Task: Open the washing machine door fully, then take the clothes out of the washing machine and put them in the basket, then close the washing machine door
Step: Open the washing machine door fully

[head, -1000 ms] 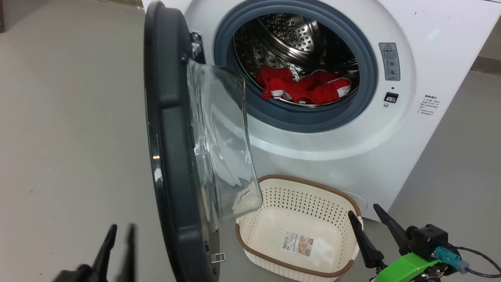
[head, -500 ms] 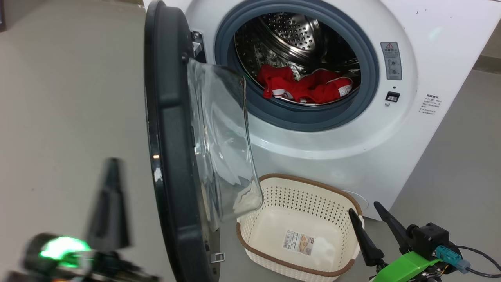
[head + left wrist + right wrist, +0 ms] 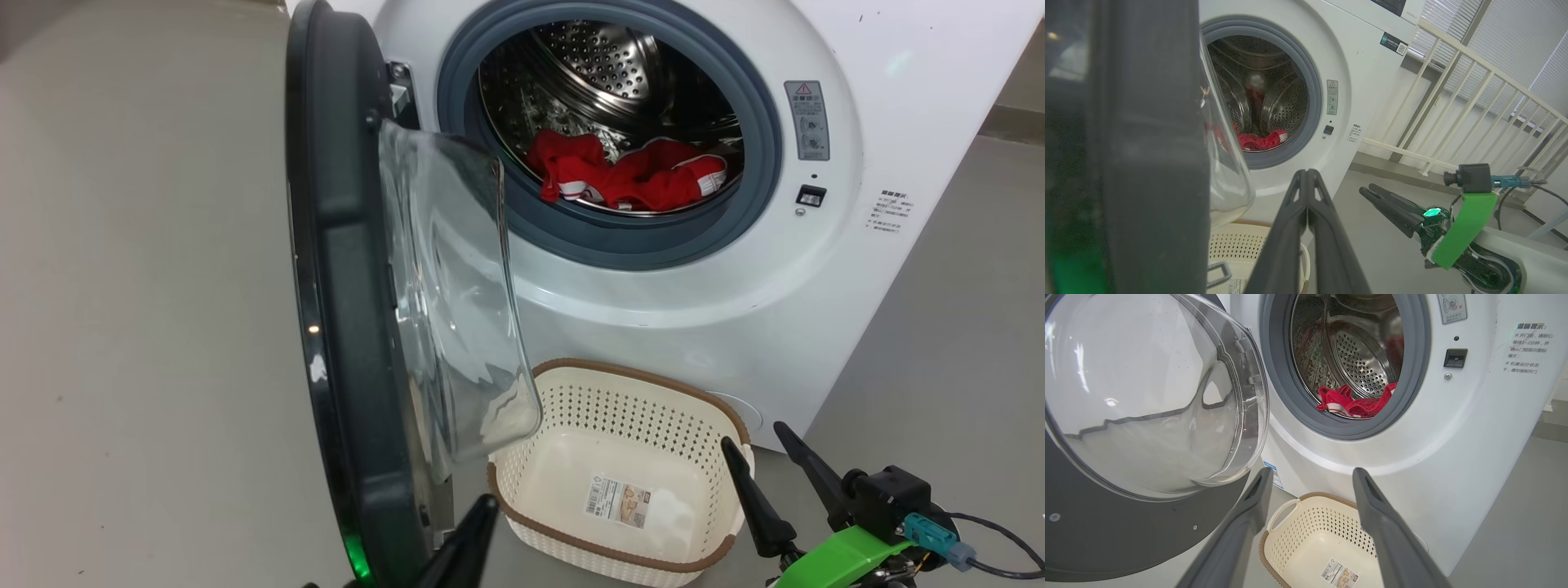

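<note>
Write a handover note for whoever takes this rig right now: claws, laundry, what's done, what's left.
Left claw: shut, empty, low beside the washing machine door, on its glass side.
Right claw: open, empty, by the basket, at its right end.
Done: door swung out, roughly square to the washing machine; maybe not fully open.
The clothes lie in the drum; the basket sits on the floor below, nothing red in it.
Left: finish door if needed, move clothes to basket, close door.

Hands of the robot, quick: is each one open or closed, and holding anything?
Left hand: closed, holding nothing.
Right hand: open, holding nothing.
</note>
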Robot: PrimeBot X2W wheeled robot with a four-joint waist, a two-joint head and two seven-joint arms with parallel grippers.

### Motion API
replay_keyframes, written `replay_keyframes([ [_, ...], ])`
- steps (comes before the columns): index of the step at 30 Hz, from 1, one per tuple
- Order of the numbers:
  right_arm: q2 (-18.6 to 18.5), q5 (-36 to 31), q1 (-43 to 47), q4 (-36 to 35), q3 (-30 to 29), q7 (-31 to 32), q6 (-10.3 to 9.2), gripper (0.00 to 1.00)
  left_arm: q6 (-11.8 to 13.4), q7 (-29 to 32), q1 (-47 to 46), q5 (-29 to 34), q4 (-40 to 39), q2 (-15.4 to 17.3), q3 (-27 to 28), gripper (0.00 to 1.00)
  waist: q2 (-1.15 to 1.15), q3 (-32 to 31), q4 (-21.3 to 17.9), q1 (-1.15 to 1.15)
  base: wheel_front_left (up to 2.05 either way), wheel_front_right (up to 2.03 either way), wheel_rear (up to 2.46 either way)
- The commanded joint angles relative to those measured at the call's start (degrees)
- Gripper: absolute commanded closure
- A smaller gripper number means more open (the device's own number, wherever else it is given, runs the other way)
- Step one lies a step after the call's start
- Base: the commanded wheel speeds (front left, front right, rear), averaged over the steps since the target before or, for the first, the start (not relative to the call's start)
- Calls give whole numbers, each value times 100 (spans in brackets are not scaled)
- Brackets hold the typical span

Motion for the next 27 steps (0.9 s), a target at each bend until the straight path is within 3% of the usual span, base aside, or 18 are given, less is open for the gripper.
replay_keyframes([
  [1,-32,-63,-161,-138,130,-54,28,0,64,11,-124,-28,-59,10,206,100,0,-2,-6,0,0,0,0],
  [15,-27,-40,-134,-168,124,-55,28,0,694,9,-176,-106,434,42,753,100,0,-32,26,0,0,0,0],
  [27,-1,-77,-139,-195,103,-55,28,0,1023,-122,-257,-237,366,479,1585,100,0,37,142,0,0,0,0],
])
